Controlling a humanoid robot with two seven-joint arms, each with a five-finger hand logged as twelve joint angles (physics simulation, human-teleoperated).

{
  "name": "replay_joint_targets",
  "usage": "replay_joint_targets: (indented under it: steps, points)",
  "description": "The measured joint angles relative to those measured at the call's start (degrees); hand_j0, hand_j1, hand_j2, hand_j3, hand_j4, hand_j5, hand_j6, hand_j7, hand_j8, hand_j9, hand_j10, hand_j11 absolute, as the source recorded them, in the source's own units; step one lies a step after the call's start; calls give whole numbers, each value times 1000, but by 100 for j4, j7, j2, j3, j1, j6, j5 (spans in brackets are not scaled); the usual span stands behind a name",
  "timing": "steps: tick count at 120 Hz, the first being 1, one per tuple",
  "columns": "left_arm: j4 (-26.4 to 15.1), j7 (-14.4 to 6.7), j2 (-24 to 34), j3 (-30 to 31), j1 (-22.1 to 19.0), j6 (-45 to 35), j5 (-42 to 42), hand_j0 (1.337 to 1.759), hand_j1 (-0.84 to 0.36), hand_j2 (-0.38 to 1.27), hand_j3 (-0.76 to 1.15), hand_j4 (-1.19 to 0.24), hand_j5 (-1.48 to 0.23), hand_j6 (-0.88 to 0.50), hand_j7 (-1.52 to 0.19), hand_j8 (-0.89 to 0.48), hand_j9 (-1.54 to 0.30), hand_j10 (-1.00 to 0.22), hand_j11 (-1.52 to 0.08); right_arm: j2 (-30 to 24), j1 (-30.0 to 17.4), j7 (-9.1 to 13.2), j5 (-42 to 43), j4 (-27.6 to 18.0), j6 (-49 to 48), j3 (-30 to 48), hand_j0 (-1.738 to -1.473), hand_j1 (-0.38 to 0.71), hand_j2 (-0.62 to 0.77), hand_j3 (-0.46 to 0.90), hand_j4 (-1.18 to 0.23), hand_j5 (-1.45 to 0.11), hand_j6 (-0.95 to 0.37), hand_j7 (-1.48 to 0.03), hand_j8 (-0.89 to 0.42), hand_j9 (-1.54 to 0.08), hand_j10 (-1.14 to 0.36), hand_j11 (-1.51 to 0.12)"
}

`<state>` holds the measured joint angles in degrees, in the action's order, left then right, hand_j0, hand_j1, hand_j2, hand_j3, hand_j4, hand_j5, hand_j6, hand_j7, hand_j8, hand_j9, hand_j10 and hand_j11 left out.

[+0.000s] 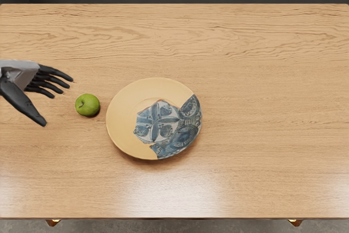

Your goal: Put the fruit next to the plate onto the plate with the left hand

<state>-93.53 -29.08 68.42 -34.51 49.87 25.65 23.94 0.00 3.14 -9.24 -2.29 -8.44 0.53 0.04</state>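
Green apple [87,105] on the counter [262,80], just left of the plate [128,107], not touching. Left hand [27,85] left of the apple, fingers [54,80] spread, holding nothing.

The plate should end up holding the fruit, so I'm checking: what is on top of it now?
Nothing lies on the plate; its face is bare. The green apple sits on the table left of its rim, not touching. The table beneath is bare.
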Motion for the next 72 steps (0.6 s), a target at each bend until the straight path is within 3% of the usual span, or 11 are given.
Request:
replay_joint_targets:
  steps: [31, 52, 66, 72]
  points:
    - [-282, -455, -527, 303, 57, -1665, 1321, 1658, 65, 51, 0, -245, -312, -246, -311, -245, -311, -244, -311, 0, 26, 0, 0, 0, 0, 4, -1658, -323, -4, 0, -22, -29, -23, -29, -22, -29, -22, -29]
    - [-270, -567, -1080, 386, 104, -2248, 2229, 1658, 64, 52, 0, -247, -313, -248, -313, -248, -313, -246, -312, 0, 56, -3, 0, 0, 0, 5, -1658, -323, -4, 0, -22, -29, -23, -29, -22, -29, -22, -29]
    - [-237, -584, -1371, 1237, 1350, -2517, 2594, 1658, 64, 52, 0, -247, -314, -248, -313, -248, -313, -246, -313, 0, 67, -6, 0, 1, 0, 5, -1658, -323, -4, 0, -23, -29, -23, -29, -23, -29, -22, -29]
    - [-230, -587, -1527, 1697, 1480, -2643, 2651, 1658, 63, 51, 0, -246, -314, -247, -313, -247, -313, -245, -313, 0, 69, -5, 0, 3, 0, 4, -1658, -323, -4, 0, -22, -29, -22, -29, -22, -29, -22, -29]
